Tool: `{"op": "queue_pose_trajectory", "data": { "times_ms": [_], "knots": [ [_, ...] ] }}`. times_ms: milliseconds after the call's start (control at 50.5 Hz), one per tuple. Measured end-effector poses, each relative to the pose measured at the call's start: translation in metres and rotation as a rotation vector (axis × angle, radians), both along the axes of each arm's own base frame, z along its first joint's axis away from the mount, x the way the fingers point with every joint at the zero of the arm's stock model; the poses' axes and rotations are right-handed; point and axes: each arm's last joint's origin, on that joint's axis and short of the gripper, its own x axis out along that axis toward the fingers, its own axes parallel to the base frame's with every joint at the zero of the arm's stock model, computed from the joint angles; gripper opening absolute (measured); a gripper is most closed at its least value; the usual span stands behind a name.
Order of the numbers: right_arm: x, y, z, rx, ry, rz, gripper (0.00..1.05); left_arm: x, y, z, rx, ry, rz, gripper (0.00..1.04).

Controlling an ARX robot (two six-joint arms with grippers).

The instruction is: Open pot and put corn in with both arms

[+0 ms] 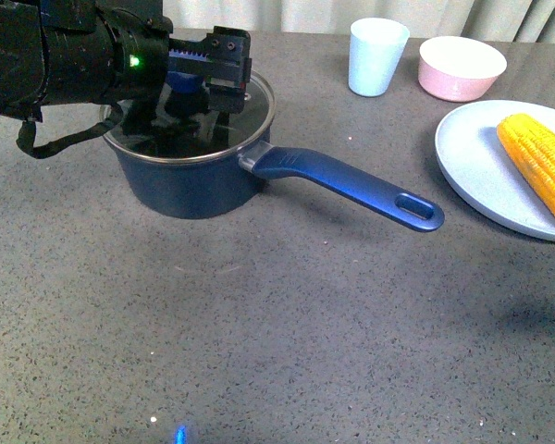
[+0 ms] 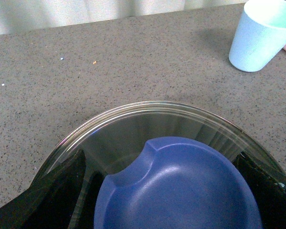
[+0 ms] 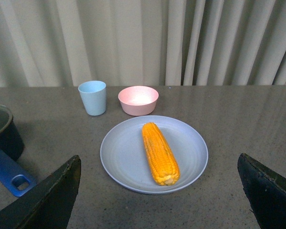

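Blue knob [image 2: 176, 176] sits between the spread fingers [image 2: 57, 195] of my left gripper [image 2: 167, 191], not yet pinched. An off-centre squeeze could tip the glass lid [image 2: 133, 124] or drag the pot [image 1: 185, 180], which stands far-left on the worktop [image 1: 259, 324]. My right gripper [image 3: 162, 200] hangs spread and empty. The corn [image 3: 159, 152] lies on the right-edge plate [image 3: 124, 157], its long axis near-to-far and its tip pointing away.

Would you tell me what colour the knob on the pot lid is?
The knob is blue, clearest in the left wrist view.

The left claw [image 1: 187, 88] sits over the navy saucepan [image 1: 190, 190] and its glass lid [image 1: 247, 116], while the corn cob [image 1: 541, 165] lies on a plate [image 1: 476, 159].
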Motion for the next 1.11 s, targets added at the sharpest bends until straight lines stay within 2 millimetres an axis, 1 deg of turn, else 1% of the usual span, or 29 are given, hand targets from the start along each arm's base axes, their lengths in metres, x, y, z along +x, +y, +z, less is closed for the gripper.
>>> {"op": "queue_pose_trajectory", "data": {
  "times_ms": [59,79,119,198,218,277,376,435,515,554,594,653,732,752,792,811,851,871,910,1029,1108],
  "knots": [
    [0.0,0.0,0.0,0.0,0.0,0.0,0.96,0.0,0.0,0.0,0.006,0.003,0.004,0.96],
    [0.0,0.0,0.0,0.0,0.0,0.0,0.96,0.0,0.0,0.0,0.008,0.003,0.006,0.94],
    [0.0,0.0,0.0,0.0,0.0,0.0,0.96,0.001,0.0,0.0,0.011,0.004,0.009,0.89],
    [0.0,0.0,0.0,0.0,0.0,0.0,0.96,0.0,-0.001,0.0,0.013,0.004,0.013,0.75],
    [0.0,0.0,0.0,0.0,0.0,0.0,0.96,0.0,-0.001,0.0,0.013,0.006,0.012,0.69],
    [0.0,0.0,0.0,0.0,0.0,0.0,0.96,0.0,-0.003,0.0,0.014,0.009,0.01,0.6],
    [0.0,0.0,0.0,0.0,0.0,0.0,0.96,0.0,-0.003,0.003,0.009,0.015,0.012,0.59],
    [0.0,0.0,0.0,0.0,0.0,0.0,0.96,-0.001,-0.003,0.009,-0.008,0.014,0.021,0.59],
    [0.0,0.0,0.0,0.0,0.0,0.0,0.96,-0.006,0.0,0.025,-0.041,-0.022,0.037,0.59],
    [0.0,0.0,0.0,0.0,0.0,0.0,0.96,-0.011,0.005,0.039,-0.059,-0.06,0.045,0.59],
    [0.0,0.0,0.0,0.0,0.0,0.0,0.96,-0.016,0.012,0.053,-0.075,-0.104,0.054,0.59],
    [0.0,0.0,0.0,0.0,0.0,0.0,0.96,-0.022,0.023,0.068,-0.076,-0.16,0.068,0.59],
    [0.0,0.0,0.0,0.0,0.0,0.0,0.96,-0.026,0.041,0.077,-0.062,-0.207,0.097,0.59],
    [0.0,0.0,0.0,0.0,0.0,0.0,0.96,-0.027,0.05,0.077,-0.052,-0.216,0.117,0.59],
    [0.0,0.0,0.0,0.0,0.0,0.0,0.96,-0.027,0.065,0.075,-0.045,-0.216,0.146,0.59],
    [0.0,0.0,0.0,0.0,0.0,0.0,0.96,-0.028,0.076,0.071,-0.038,-0.21,0.172,0.59],
    [0.0,0.0,0.0,0.0,0.0,0.0,0.96,-0.029,0.092,0.065,-0.031,-0.195,0.211,0.59],
    [0.0,0.0,0.0,0.0,0.0,0.0,0.96,-0.029,0.096,0.064,-0.029,-0.191,0.221,0.59],
    [0.0,0.0,0.0,0.0,0.0,0.0,0.96,-0.031,0.111,0.056,-0.023,-0.176,0.256,0.59],
    [0.0,0.0,0.0,0.0,0.0,0.0,0.96,-0.037,0.143,0.039,-0.002,-0.15,0.329,0.59],
    [0.0,0.0,0.0,0.0,0.0,0.0,0.96,-0.041,0.156,0.029,0.009,-0.14,0.359,0.59]
  ]
}}
